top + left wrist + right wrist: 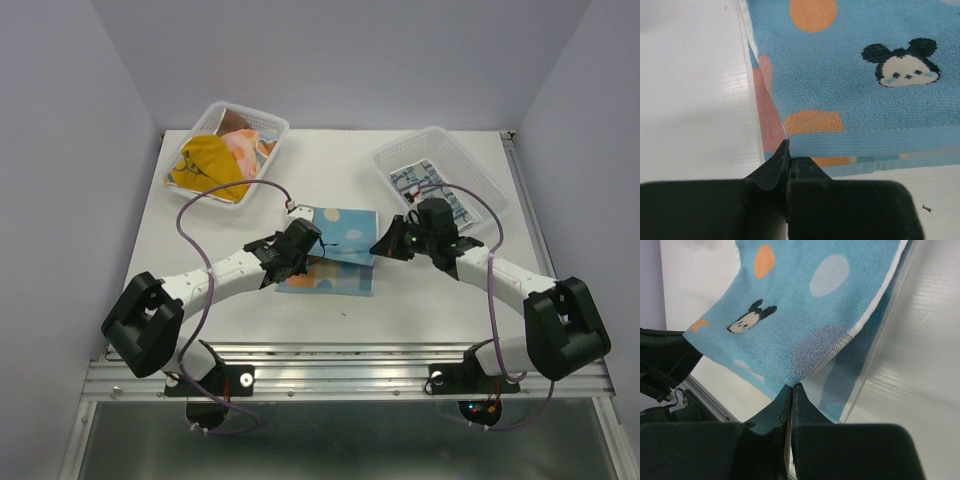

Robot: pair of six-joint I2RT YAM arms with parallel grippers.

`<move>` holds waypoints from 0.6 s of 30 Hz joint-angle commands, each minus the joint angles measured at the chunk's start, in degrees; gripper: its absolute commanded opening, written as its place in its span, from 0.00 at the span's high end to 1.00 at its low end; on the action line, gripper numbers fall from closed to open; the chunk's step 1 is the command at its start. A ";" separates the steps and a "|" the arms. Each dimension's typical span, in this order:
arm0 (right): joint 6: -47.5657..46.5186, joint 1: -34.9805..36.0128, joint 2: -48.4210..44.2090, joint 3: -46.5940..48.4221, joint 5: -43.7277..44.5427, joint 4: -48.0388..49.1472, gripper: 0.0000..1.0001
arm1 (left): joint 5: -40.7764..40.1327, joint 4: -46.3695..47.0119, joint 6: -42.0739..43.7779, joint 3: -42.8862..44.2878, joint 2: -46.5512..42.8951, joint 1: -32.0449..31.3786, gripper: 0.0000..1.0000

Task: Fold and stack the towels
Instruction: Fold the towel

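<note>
Left arm pose: I am reaching in from the near left, forearm low over the table [420,300], with my left tool [300,247] at the left edge of the light blue towel [338,250].
Left tool state: in the left wrist view its tips are pressing together on the towel's near edge, beside an orange patch [815,121].
Right arm pose: I am bending in from the near right, with my right tool [392,243] at the towel's right edge.
Right tool state: I am clamping it on that edge, which is rising off the table in the right wrist view.
Towel position: it is lying mid-table between both tools, printed with a cartoon mouse face [902,67].
Hard to make out: my left wrist is covering the towel's left edge from above, so the layers under the tips are blurring together.
Surroundings: the left basket [265,165] is holding a mustard yellow towel [208,165], a pastel spotted towel [245,148] and a brown towel [237,120].
In the way: my right wrist is overlapping the right basket [403,141] and its white towel with blue print [425,182].
</note>
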 commanded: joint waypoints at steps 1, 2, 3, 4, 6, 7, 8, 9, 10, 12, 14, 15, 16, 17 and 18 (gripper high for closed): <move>0.27 1.16 -1.64 -1.66 -2.13 0.10 0.99 | -7.98 -8.51 -6.20 4.39 0.64 -2.07 1.00; 0.18 1.34 -1.64 -1.75 -2.31 -1.64 0.99 | -8.33 -9.12 -6.38 4.74 0.46 -2.42 1.00; 0.00 1.69 -1.64 -1.83 -2.31 -1.92 0.99 | -8.86 -9.91 -6.73 5.36 0.02 -2.68 1.00; -0.26 1.69 -1.73 -1.83 -2.31 -2.44 0.99 | -9.91 -11.31 -7.34 5.62 -0.16 -3.03 1.00; -0.26 1.87 -1.73 -2.45 -1.96 -2.89 0.99 | -10.53 -12.90 -7.61 6.76 -0.25 -4.09 1.00; -0.44 1.87 -1.73 -2.62 -2.13 -3.06 0.99 | -10.62 -13.34 -7.61 7.03 -0.25 -4.61 1.00; -0.61 1.95 -1.64 -2.80 -2.22 -3.50 0.99 | -10.71 -13.78 -8.13 7.12 -0.16 -5.32 1.00; -0.62 2.04 -1.82 -3.41 -2.57 -3.68 0.99 | -10.88 -14.66 -8.66 6.95 0.36 -5.76 1.00; -0.70 2.13 -1.99 -3.68 -2.57 -3.59 0.99 | -11.06 -15.01 -9.01 6.68 0.63 -6.02 1.00; -0.62 2.13 -2.08 -4.38 -2.75 -3.68 0.99 | -11.50 -15.80 -10.51 6.24 1.95 -6.90 1.00; -0.88 2.22 -1.91 -4.65 -2.75 -3.42 0.99 | -12.29 -17.47 -11.56 6.42 3.18 -7.34 1.00; -1.05 2.22 -1.56 -4.82 -2.92 -3.50 0.99 | -12.38 -18.17 -12.78 6.59 4.40 -7.78 1.00; -1.14 2.22 -1.03 -4.91 -3.10 -3.42 0.99 | -13.16 -19.23 -13.41 6.51 4.76 -8.04 1.00; -1.23 2.22 -0.59 -5.08 -3.45 -3.42 0.99 | -13.52 -19.67 -14.11 6.16 5.29 -8.31 1.00; -1.32 2.31 -0.15 -5.35 -3.54 -3.07 0.99 | -14.04 -20.20 -14.99 6.07 6.07 -8.57 0.96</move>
